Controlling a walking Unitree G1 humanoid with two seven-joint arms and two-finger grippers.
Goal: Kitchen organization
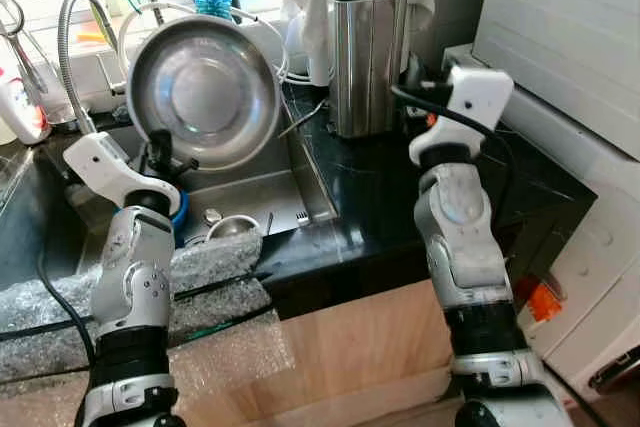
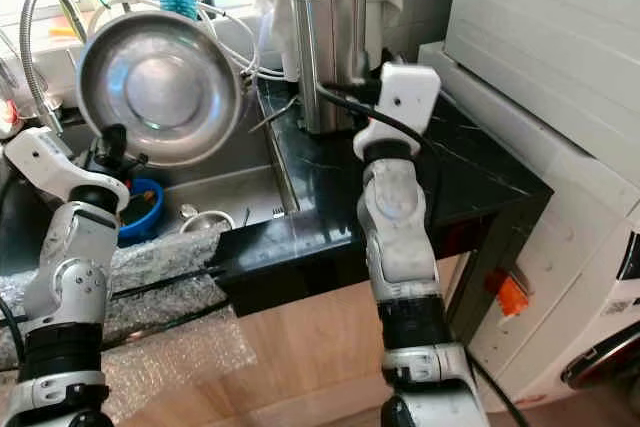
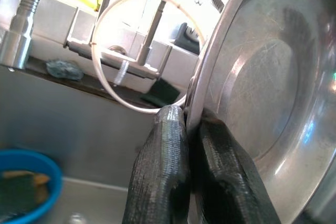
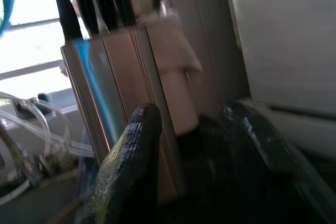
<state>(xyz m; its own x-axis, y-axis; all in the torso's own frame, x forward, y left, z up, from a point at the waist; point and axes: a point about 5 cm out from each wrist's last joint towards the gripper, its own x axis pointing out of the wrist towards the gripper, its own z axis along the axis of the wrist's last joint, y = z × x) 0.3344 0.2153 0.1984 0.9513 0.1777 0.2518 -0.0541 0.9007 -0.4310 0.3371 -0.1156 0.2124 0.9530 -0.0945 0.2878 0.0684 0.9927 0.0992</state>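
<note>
A large steel bowl point(image 1: 205, 92) stands on edge over the sink point(image 1: 250, 197), its hollow facing me. My left gripper point(image 3: 190, 124) is shut on the bowl's lower left rim point(image 3: 210, 77), one finger on each side of the metal. My right gripper point(image 4: 194, 129) hovers open above the black counter point(image 1: 400, 197), close to the steel knife block point(image 1: 367, 57), with nothing between its fingers.
A blue bowl point(image 1: 180, 215) and a small steel cup point(image 1: 232, 229) lie in the sink. Bubble wrap point(image 1: 190, 277) covers the counter's front edge. Taps and hoses point(image 1: 75, 37) stand behind the sink. A white appliance point(image 1: 560, 37) bounds the counter's right side.
</note>
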